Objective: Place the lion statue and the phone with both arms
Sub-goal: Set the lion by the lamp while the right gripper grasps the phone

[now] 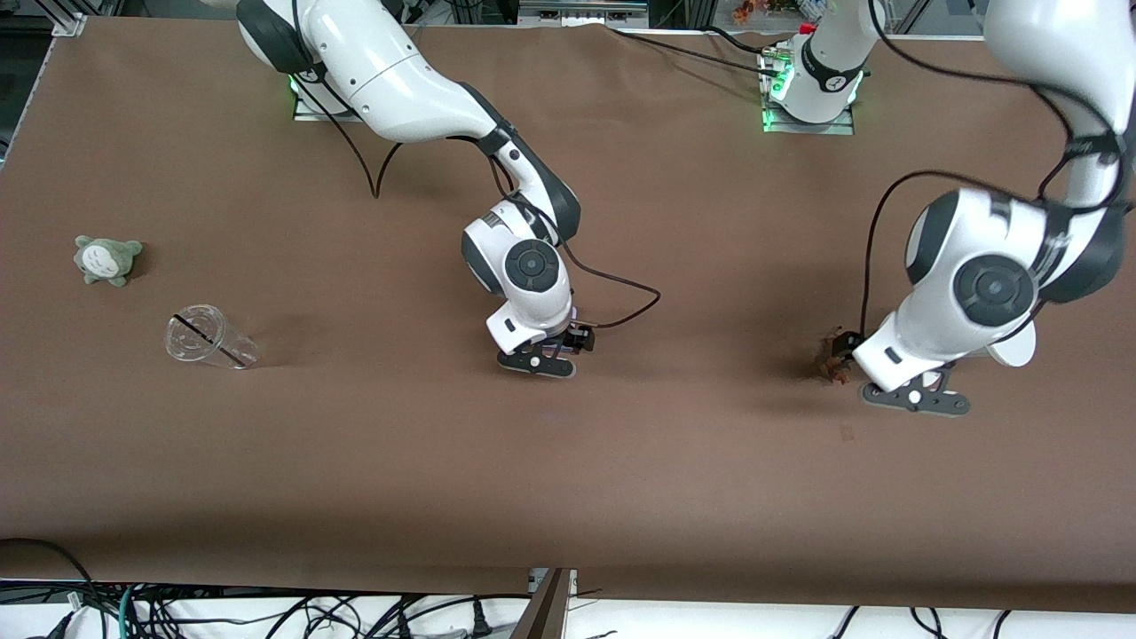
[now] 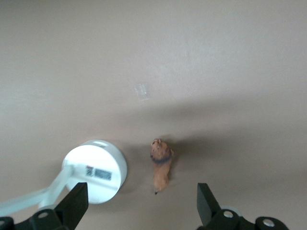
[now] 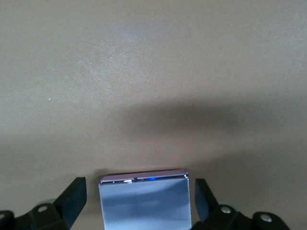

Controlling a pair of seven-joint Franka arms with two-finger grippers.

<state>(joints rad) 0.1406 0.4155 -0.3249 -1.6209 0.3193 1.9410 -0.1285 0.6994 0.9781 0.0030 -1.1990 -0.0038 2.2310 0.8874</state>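
Brown tablecloth [image 1: 355, 461] is spread over the table. Lion statue [image 2: 161, 163] is laid flat on it beside a white round-based stand [image 2: 98, 170], whose barcode label cannot be read; left gripper [image 2: 139, 206] is hung spread above the statue, touching nothing. Phone [image 3: 145, 203] is framed between the spread fingers of right gripper [image 3: 139, 201]. Toward the right arm's end are listed a grey-green plush toy [image 1: 106, 259] and a tipped clear plastic cup [image 1: 209, 338].

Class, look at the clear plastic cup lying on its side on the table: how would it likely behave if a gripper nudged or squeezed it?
The clear plastic cup lies on its side, so a nudge would probably roll it in a curve. Its thin, see-through wall suggests it is light and may flex under a squeeze.
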